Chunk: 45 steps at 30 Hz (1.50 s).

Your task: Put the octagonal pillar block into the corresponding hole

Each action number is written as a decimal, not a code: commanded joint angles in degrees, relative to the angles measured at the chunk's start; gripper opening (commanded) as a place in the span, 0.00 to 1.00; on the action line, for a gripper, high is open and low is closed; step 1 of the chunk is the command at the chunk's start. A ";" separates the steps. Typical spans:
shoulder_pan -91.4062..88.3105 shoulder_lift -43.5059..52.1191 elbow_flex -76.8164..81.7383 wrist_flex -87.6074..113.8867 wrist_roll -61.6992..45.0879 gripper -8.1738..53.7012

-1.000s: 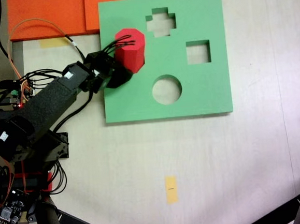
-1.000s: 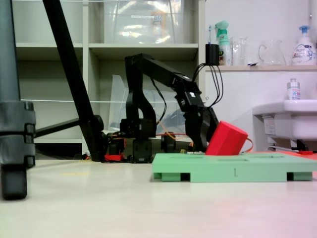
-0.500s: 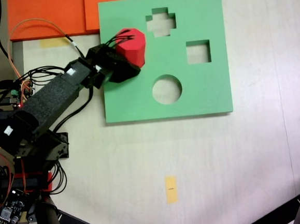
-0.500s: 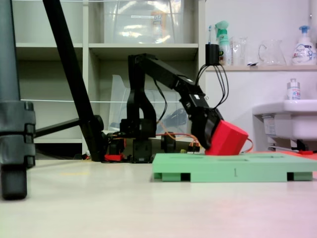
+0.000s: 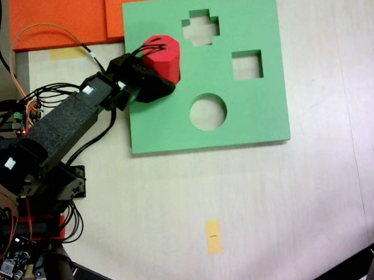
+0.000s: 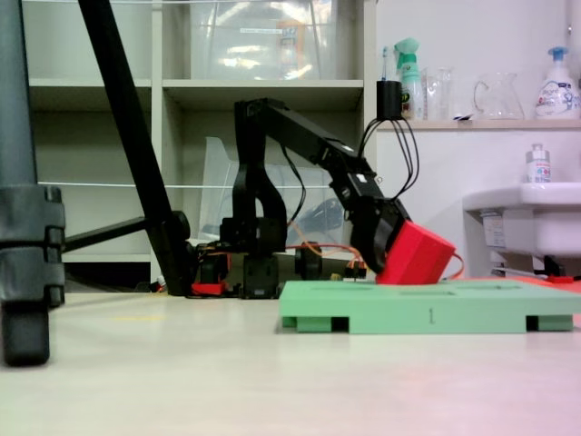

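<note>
Looking down in a fixed view, the gripper [image 5: 150, 78] rests against the red block [image 5: 165, 58] on its left side, near the far-left part of the green board [image 5: 250, 115]. Block covers the octagonal hole, which cannot be seen. Cross cutout [image 5: 200, 27], square cutout [image 5: 246, 64] and round cutout [image 5: 208, 112] lie open to its right. Orange foam sheets [image 5: 67, 18] sit at far left on the table [image 5: 276, 204].

Side-on in a fixed view, the block [image 6: 416, 253] is tilted, its lower edge on the board [image 6: 427, 305], gripper [image 6: 386, 238] part open against its left face.
</note>
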 commanded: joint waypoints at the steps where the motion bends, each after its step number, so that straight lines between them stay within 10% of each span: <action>1: -1.05 4.13 -1.58 3.69 3.16 0.97; 16: -1.41 -31.73 -69.17 66.09 11.16 0.97; 23: -1.49 -34.28 -69.96 66.97 11.43 0.96; 29: -1.49 -33.66 -69.79 68.20 11.16 0.62; 45: -3.60 -17.93 -47.72 53.53 10.11 0.61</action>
